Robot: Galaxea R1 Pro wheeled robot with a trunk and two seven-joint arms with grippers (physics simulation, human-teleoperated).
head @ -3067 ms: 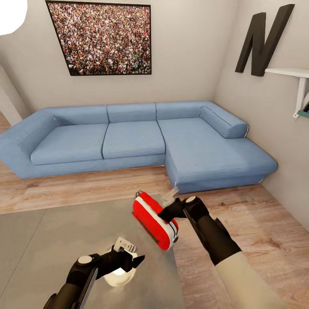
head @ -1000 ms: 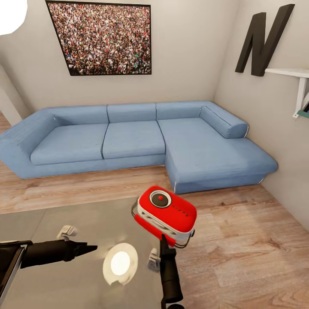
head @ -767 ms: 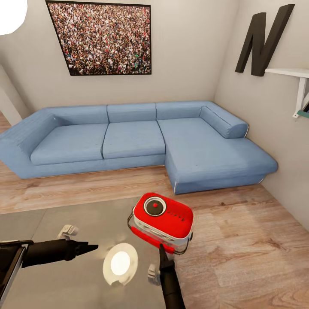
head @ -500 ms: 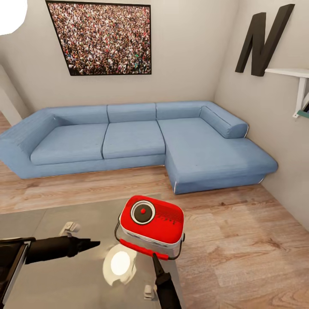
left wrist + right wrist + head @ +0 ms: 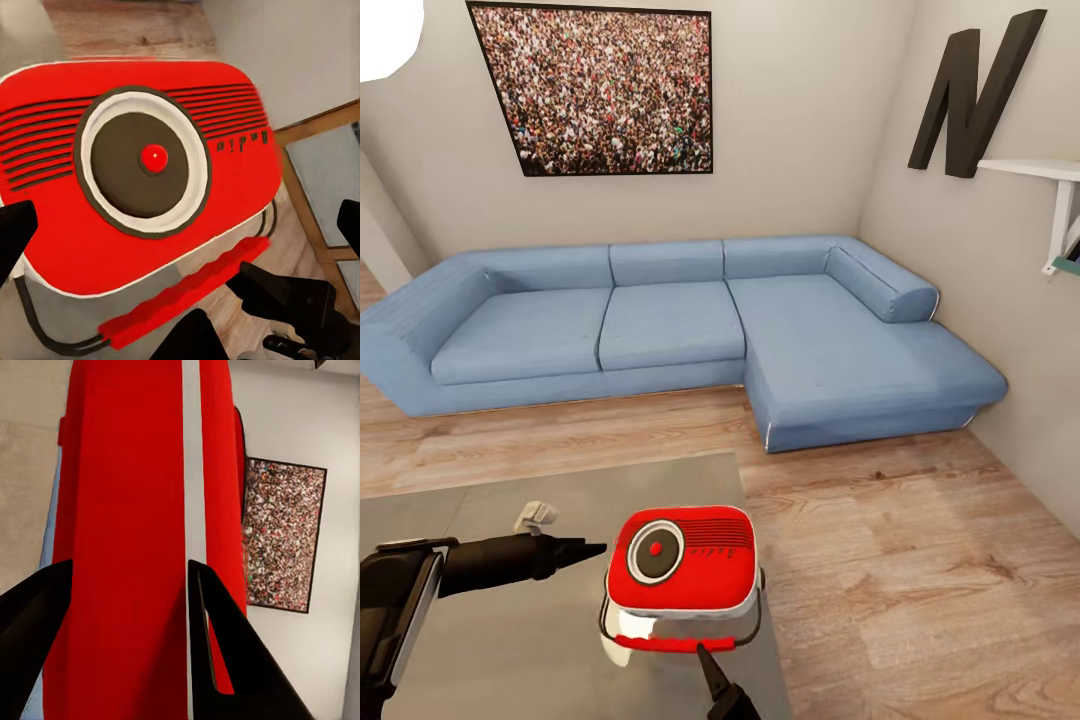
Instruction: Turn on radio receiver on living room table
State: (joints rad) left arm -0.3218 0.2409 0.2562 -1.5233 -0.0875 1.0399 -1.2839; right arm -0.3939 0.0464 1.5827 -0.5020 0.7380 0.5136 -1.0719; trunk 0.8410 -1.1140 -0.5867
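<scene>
Now: right gripper [image 5: 127, 637] is clamping the radio receiver [image 5: 680, 560] and holding it up over the table [image 5: 510, 660], dial face up.

In the right wrist view the two dark fingers [image 5: 225, 652] are lying against the red body, one on each side, with the white band running up just beside the nearer finger. In the head view the right fingertip is showing just under the receiver's red handle bar [image 5: 675, 642], the receiver sitting directly beyond it, above the table's far right part. The left gripper [image 5: 575, 551] is pointing at the receiver's side, just beside it; its fingers are wide open, though whether they are touching the casing I cannot tell. In the left wrist view the red centre button [image 5: 154, 157] is facing the camera. The blue sofa [image 5: 660, 325] is standing well beyond both grippers.
</scene>
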